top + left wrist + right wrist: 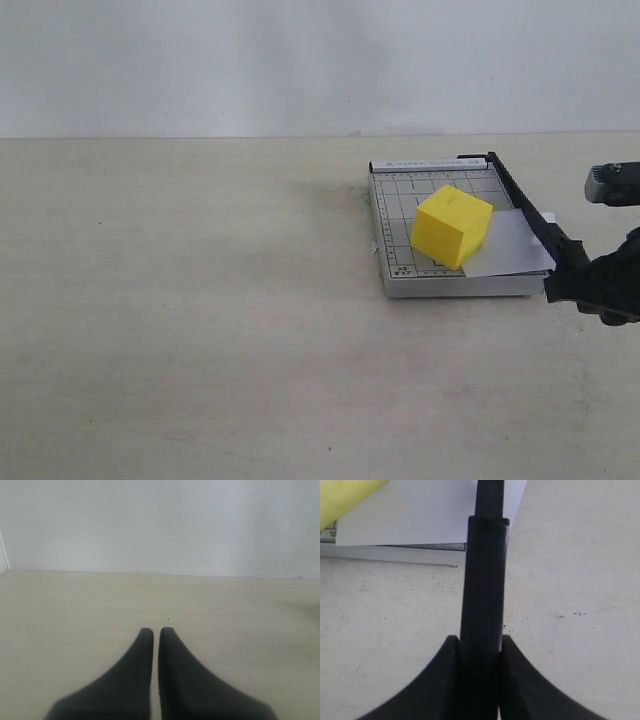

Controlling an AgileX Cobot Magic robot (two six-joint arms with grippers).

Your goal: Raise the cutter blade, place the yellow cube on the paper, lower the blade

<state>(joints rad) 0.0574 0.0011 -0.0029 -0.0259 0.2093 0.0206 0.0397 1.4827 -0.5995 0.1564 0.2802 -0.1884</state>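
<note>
I grip cutter blade (485,575) handle in right tool (479,641); blade axis runs straight ahead of the tool, yellow cube (452,226) alongside, apart.

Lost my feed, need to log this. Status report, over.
Left gripper shut, empty, off the work. Right gripper clamped on cutter blade handle; blade down along trimmer edge. Yellow cube on trimmer, at paper edge. Nothing in the way.

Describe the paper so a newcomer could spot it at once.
On the pale table sits a small grey gridded trimmer. The paper lies on its right part in the exterior view, between the yellow cube and the black cutter blade. It is the only plain white sheet, unmarked, unlike the gridded board.
</note>
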